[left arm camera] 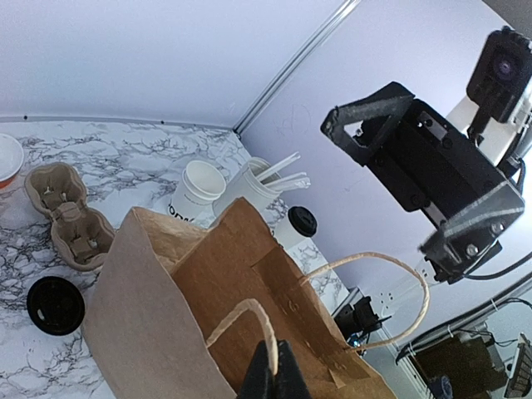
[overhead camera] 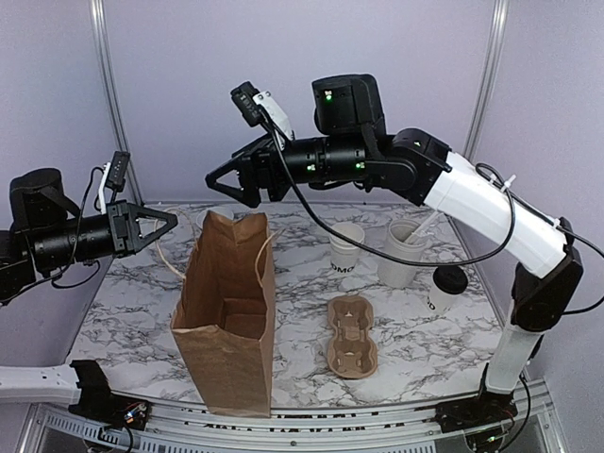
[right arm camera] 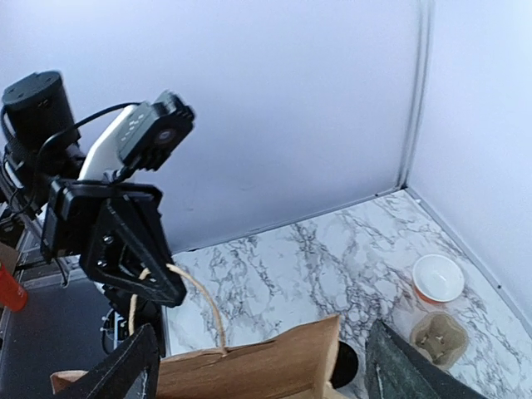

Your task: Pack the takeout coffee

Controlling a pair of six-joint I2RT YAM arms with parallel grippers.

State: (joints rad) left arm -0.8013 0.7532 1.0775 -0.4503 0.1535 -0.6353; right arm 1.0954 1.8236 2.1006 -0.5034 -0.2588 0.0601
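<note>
**Holding the bag by one handle, coffee not yet fetched**

Pinching one twine handle (left arm camera: pixel 245 304) of the brown paper bag (overhead camera: pixel 226 311) with the left gripper (overhead camera: pixel 173 220), closed fully on the twine. Hovering above the bag mouth with the right gripper (overhead camera: pixel 215 179), spread wide and carrying nothing. Well apart from both, at the right side of the marble table (overhead camera: pixel 132 321): the takeout coffee (overhead camera: pixel 446 288), upright with black lid on, just beside the frosted tumbler (overhead camera: pixel 404 253) with sticks and near a lidless paper cup (overhead camera: pixel 346 250).

Probably a matter of widening the mouth first. Take the second handle (left arm camera: pixel 374 256) with the right fingers near the middle of the loop, then pull gently away from the left side, never hard enough to tip or tear the paper. Keep the left pinch steady, without lifting the bag off the table. Only then go for the coffee, gripping below the lid and not crushing the paper wall.

Cannot see down to the bottom of the bag. Cannot find the loose black lid (left arm camera: pixel 55 306) in the top view; probably hidden there behind the bag. Hard to name also the round white thing (right arm camera: pixel 438 278) with orange, near the cardboard cup carrier (overhead camera: pixel 351 335) and cut off in the left wrist view.
</note>
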